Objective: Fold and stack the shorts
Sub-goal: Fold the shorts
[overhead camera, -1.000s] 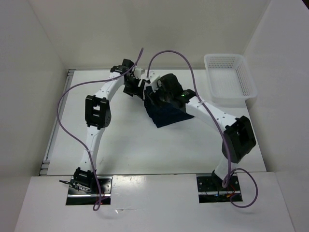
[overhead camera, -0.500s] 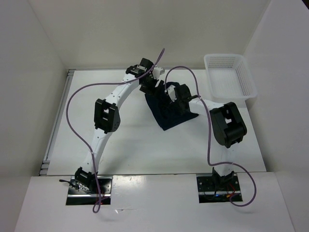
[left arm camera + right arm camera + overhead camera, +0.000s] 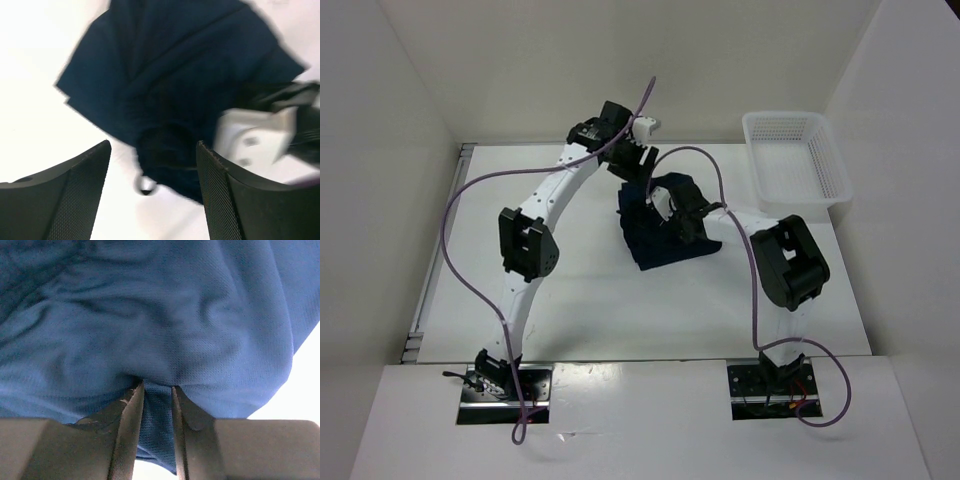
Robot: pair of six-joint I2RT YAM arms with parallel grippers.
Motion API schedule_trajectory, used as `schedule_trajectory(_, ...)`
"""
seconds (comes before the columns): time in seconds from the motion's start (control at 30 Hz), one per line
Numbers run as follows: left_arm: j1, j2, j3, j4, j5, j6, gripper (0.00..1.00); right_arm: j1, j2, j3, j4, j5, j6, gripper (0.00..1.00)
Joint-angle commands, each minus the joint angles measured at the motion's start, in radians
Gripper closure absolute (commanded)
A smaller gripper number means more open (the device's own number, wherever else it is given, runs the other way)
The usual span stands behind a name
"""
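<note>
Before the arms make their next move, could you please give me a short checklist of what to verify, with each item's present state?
1. Right gripper holds the shorts: ok, its fingers pinch a fold of cloth.
2. Left gripper free for a new hold: ok, open above the cloth with nothing between its fingers.
3. Shorts lying flat and folded: not ok, they are bunched and creased.
4. Basket out of the way: ok, it sits at the far right corner, apart from the shorts.
5. All layers of cloth caught in the pinch: cannot tell, the fold hides them.
</note>
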Motion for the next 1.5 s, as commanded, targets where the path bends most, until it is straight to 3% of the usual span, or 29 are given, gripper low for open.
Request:
schedule_trajectory(0.0,-0.037,-0.015,-0.095,-0.015,0.116,0.004,0.24,0.044,-0.054,-0.019,-0.043,-0.091,0.058,0.67)
schedule_trajectory(0.27,-0.014,-0.024,-0.359,0.101,0.012,0.004,0.30,0.074,-0.101,-0.024,-0.074,-0.154,0.127,0.68)
schedule_trajectory(0.87,0.085,-0.030,-0.523,0.178,-0.059,0.004,0.36,0.074,-0.250,-0.193,-0.074,-0.117,0.043,0.68)
schedule_trajectory(1.13,0.119,-0.107,-0.657,0.223,-0.097,0.004,0.36,0.074,-0.270,-0.043,-0.064,-0.099,0.055,0.67)
schedule_trajectory(1.23,0.148,-0.119,-0.669,0.232,-0.111,0.004,0.36,0.074,-0.270,0.040,-0.041,-0.035,0.121,0.62)
schedule_trajectory(1.47,0.208,-0.174,-0.721,0.241,-0.131,0.004,0.36,0.054,-0.270,0.129,0.038,0.096,0.201,0.62)
